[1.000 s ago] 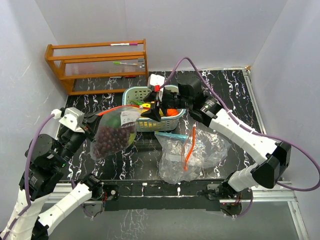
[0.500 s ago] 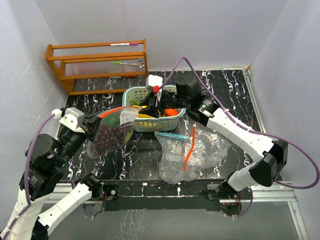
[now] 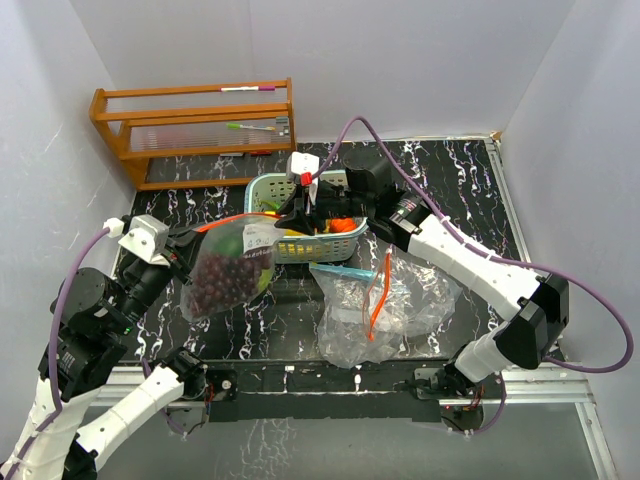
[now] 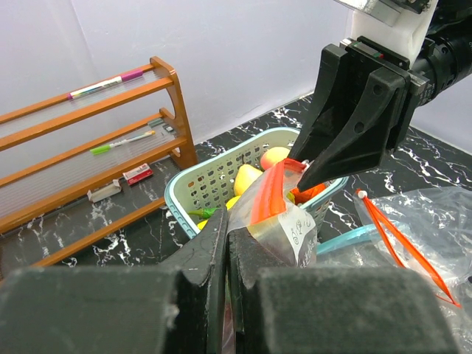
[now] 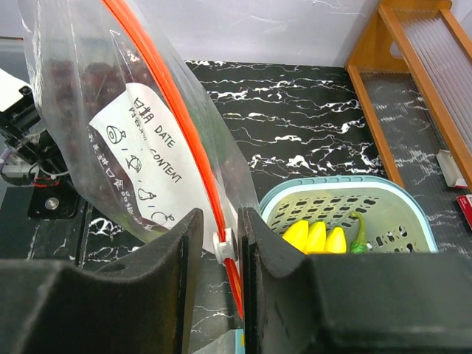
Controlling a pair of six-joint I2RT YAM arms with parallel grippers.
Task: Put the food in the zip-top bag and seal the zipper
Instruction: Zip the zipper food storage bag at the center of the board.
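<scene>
My left claw (image 4: 226,230) is clamped shut on the rim of the zip-top bag (image 3: 228,268), which hangs above the table with purple grapes (image 3: 215,282) inside. My right claw (image 5: 221,225) is closing on the bag's zipper slider (image 5: 223,243). Bananas (image 5: 316,236) lie in the teal basket (image 5: 346,181).

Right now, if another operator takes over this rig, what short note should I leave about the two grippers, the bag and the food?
Left gripper: fingers shut on one end of the zip-top bag, which is held up between the arms.
Right gripper: fingers closing on the white slider of the bag's orange zipper.
Done: purple grapes and something green are inside the bag.
Left: bananas and other fruit are in the basket. I cannot tell how much of the zipper is closed, so check it before sealing.
</scene>
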